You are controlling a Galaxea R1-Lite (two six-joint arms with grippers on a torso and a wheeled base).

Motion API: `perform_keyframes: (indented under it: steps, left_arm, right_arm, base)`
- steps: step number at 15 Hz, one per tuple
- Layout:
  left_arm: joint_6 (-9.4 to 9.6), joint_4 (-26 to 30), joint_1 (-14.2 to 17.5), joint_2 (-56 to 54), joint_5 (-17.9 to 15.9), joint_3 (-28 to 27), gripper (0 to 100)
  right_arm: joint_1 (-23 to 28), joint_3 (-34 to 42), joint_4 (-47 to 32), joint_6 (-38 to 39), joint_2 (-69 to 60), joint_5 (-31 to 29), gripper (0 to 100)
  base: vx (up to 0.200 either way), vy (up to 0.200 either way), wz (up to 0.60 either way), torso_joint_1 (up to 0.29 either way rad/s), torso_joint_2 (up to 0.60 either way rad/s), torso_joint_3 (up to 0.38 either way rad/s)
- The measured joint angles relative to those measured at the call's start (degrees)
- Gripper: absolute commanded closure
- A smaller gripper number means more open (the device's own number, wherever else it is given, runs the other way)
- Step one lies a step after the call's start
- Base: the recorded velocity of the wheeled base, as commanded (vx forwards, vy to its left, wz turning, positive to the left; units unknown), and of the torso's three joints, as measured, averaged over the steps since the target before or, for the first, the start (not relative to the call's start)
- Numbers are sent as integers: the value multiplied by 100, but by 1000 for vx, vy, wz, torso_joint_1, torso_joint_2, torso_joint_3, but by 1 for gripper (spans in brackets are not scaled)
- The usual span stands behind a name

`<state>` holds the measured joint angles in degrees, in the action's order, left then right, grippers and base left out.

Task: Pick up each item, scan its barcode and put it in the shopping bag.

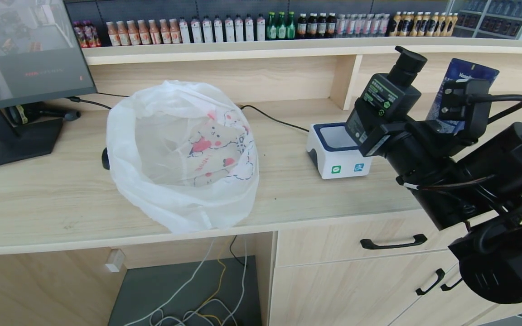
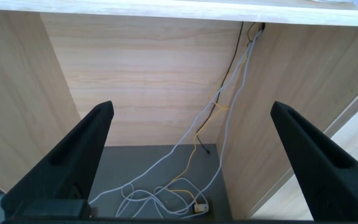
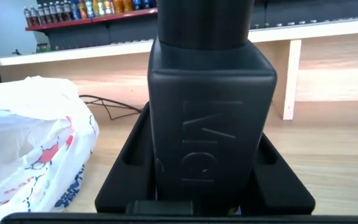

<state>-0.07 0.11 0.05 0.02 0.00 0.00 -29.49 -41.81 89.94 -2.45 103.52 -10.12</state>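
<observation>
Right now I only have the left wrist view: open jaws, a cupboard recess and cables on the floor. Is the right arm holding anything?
Observer: Yes, the right jaws are shut on a black bottle with a black cap.
Operator: Where is it relative to the scanner?
Observer: In the head view it is tilted and overlaps the white scanner at its right side; its height above I cannot tell.
Operator: And the bag?
Observer: The white shopping bag stands open on the counter, to the scanner's left and apart from it.
</observation>
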Motion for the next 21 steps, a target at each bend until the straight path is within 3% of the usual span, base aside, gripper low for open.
perform_keyframes:
  steps: [6, 21]
  left_arm:
    - [0, -1, 2, 0, 0, 0, 0]
    - [-20, -4, 2, 0, 0, 0, 0]
  right_arm:
    - [0, 94, 0, 18, -93, 0, 100]
    - [0, 188, -2, 24, -226, 0, 100]
  base:
    - [0, 0, 0, 0, 0, 0]
    - [0, 200, 0, 3, 2, 2]
